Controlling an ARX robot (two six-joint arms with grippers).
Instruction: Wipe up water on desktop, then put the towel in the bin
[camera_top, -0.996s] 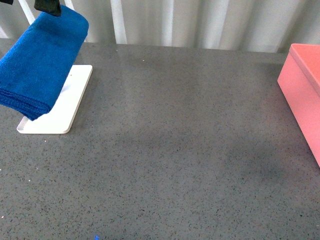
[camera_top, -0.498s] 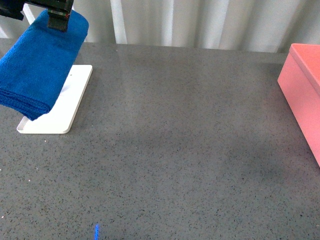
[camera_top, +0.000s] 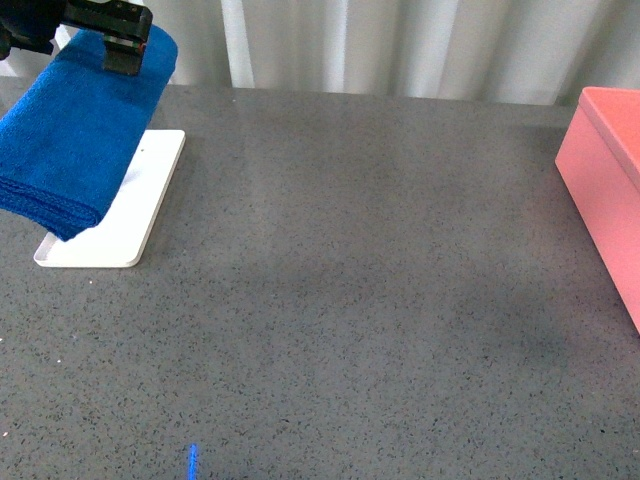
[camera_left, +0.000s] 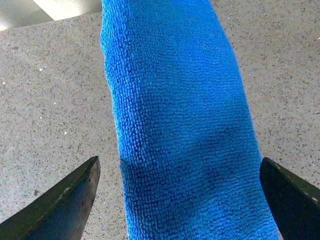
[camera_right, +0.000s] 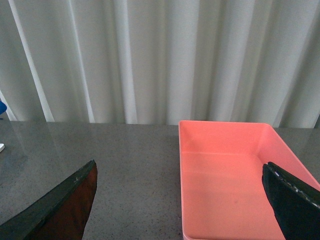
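Progress: early, by my judgement. Neither wiping nor binning looks done, since the towel (camera_top: 80, 130) is not yet in any grip and is not in the bin (camera_top: 598, 195).
Towel: bunched in a long blue fold at the far left of the table (camera_top: 350, 300). It hangs raised, its lower end over the white tray (camera_top: 130, 215). What props it up is hidden under the cloth.
Left tool: the left tool (camera_left: 178, 167) sits at the towel's upper end in the front view. In the left wrist view its jaws are spread wide with the cloth running between them, and neither jaw presses on it.
Right tool: the right tool (camera_right: 179, 170) is also spread wide and carries nothing. It is out of the front view, and its wrist camera looks across at the bin.
Water: I can make out no clear puddle on the speckled grey surface (a faint darker patch towards the right may be only shadow), so I cannot tell where the wiping must happen.
Bin: salmon-pink, at the far right edge of the table, well apart from the towel. The part of its inside that the right wrist view shows is bare, with nothing in it.
White tray: flat, on the table under the towel's hanging end. Its visible surface carries nothing else.
Left to do: grip the towel, wipe the table, then carry the towel across and drop it in the bin.
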